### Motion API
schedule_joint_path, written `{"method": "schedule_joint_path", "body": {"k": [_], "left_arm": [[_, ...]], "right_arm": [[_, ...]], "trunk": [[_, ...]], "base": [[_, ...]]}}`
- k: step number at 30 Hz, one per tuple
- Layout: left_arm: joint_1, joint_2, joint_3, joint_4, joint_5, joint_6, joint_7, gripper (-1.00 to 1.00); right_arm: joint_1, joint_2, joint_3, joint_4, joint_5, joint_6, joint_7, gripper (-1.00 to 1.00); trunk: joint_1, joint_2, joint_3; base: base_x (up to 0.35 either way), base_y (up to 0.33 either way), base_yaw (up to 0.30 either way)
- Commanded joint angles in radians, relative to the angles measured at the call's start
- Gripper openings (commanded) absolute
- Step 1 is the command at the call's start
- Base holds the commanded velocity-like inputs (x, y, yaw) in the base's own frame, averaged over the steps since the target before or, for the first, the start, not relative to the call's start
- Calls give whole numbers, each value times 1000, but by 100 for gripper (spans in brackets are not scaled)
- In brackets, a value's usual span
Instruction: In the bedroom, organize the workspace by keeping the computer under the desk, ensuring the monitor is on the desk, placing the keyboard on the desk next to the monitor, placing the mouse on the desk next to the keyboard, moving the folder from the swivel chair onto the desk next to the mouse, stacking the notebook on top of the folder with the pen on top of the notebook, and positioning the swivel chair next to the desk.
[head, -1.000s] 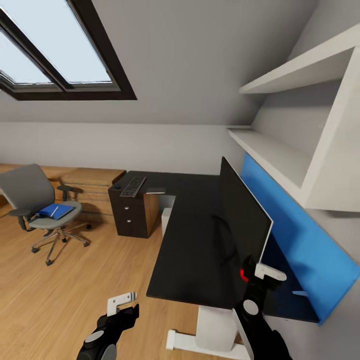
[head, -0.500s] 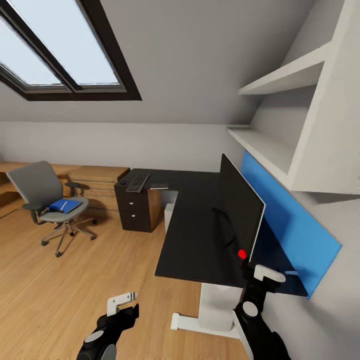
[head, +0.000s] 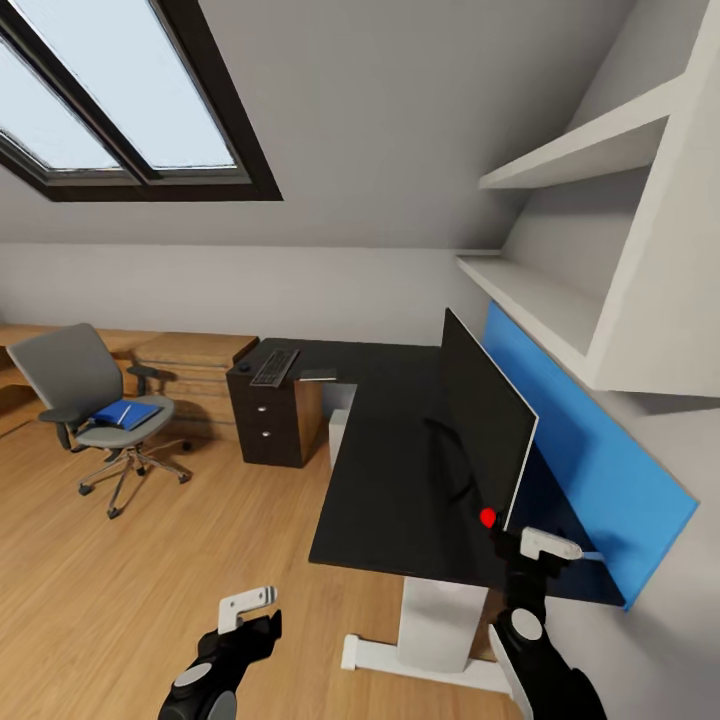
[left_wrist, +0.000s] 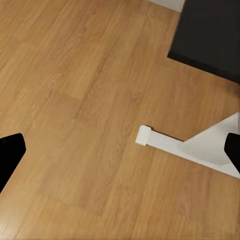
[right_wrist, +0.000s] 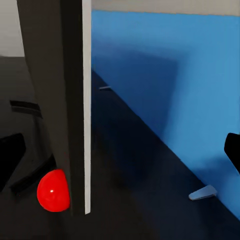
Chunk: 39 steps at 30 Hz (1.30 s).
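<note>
- While I stand at the near end of the black L-shaped tabletop (head: 380, 470), the bedroom (head: 400, 130) opens ahead of me, with its grey sloped ceiling, the dark-framed skylight (head: 130, 110) at upper left and the plank floor (head: 150, 540) below.
- The tabletop runs from near right to the far wall, with a blue back panel (head: 590, 470) along its right side, a white leg (head: 430, 630) at the near end and black drawers (head: 262, 425) at the far left end.
- The swivel chair (head: 85, 400) stands far left on the floor, well apart from the tabletop.
- The monitor (head: 480, 420) stands upright on the tabletop just in front of my right gripper (head: 535, 550).
- The computer (head: 338, 435) shows as a pale box under the tabletop, right of the drawers.
- The folder (head: 125, 412) lies on the chair seat, with a pale strip on top that I cannot identify.
- The keyboard (head: 275, 366) lies on the far left end of the tabletop, above the drawers.
- My right jaws are wide apart, their tips at either side of the monitor's edge (right_wrist: 82, 100) without touching it.
- My left gripper (head: 250, 615) hangs over bare floor, its jaws wide and holding nothing.
</note>
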Motion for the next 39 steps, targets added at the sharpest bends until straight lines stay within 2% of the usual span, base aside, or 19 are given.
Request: {"method": "schedule_joint_path", "body": {"k": [1,2,4,5,8,19,39], "left_arm": [[-1,0,-6,4,10,1,9,100],[-1,0,-15,11,10,1,8,100],[-1,0,-31,15,10,0,8,100],[-1,1,-53,19,10,0,10,100],[-1,1,-59,19,10,0,10,100],[-1,0,-63,43,11,0,9,100],[-1,0,-64,43,9,0,12,100]], "right_arm": [[-1,-7,-3,1,-10,0,19,100],[-1,-28,-3,1,-58,-2,81,100],[-1,-45,-3,1,-92,-2,141,100],[-1,-61,-3,2,-119,-3,232,100],[-1,-65,-3,3,-125,-3,258,100],[-1,-68,-3,3,-127,-5,264,100],[-1,-65,-2,2,-124,-12,267,100]], "trunk": [[1,-2,-2],[1,-2,-2],[1,-2,-2],[1,-2,-2],[1,-2,-2],[1,-2,-2],[1,-2,-2]], "base": [[70,0,0],[132,0,0],[69,0,0],[14,0,0],[150,0,0],[168,39,0],[21,17,0]]}}
